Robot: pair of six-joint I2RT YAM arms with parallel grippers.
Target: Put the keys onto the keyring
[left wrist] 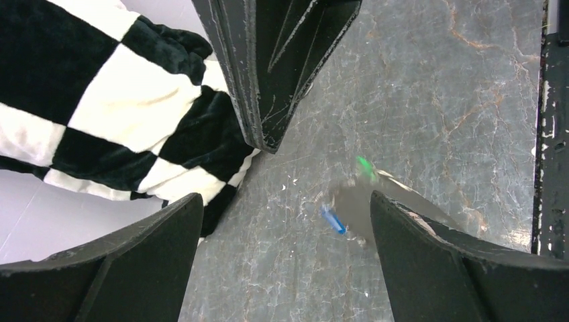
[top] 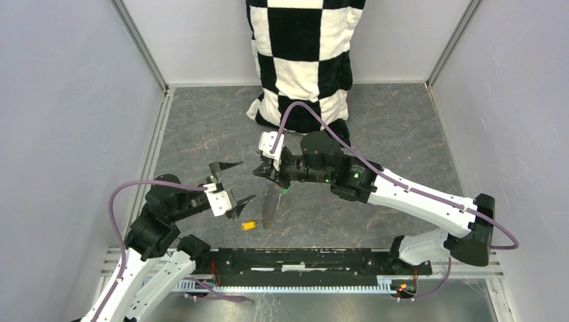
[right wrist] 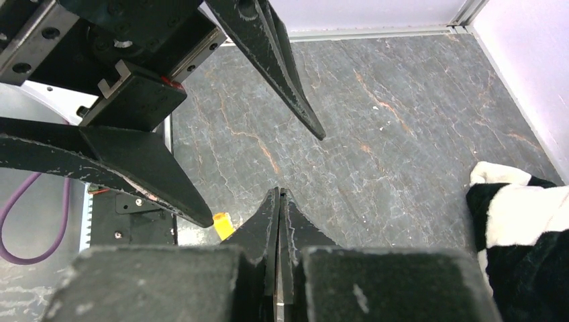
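The dark keyring [top: 270, 209] strap is moving above the grey table, just in front of my right gripper [top: 260, 172], which is shut with nothing seen between its fingers [right wrist: 279, 191]. My left gripper [top: 233, 182] hovers wide open to the left of the strap. In the left wrist view the strap [left wrist: 355, 204] is blurred beside my right finger, with a green key [left wrist: 364, 166] at its far end and a blue key [left wrist: 333, 220] at its left edge. A yellow key [top: 249, 225] lies alone near the strap's front end, also the yellow key [right wrist: 223, 225] by a left finger [right wrist: 154, 174].
A black-and-white checkered cloth [top: 302, 60] hangs at the back and spills onto the table, close behind the right arm. A black rail [top: 302, 258] runs along the near edge. Grey walls close in the left and right sides.
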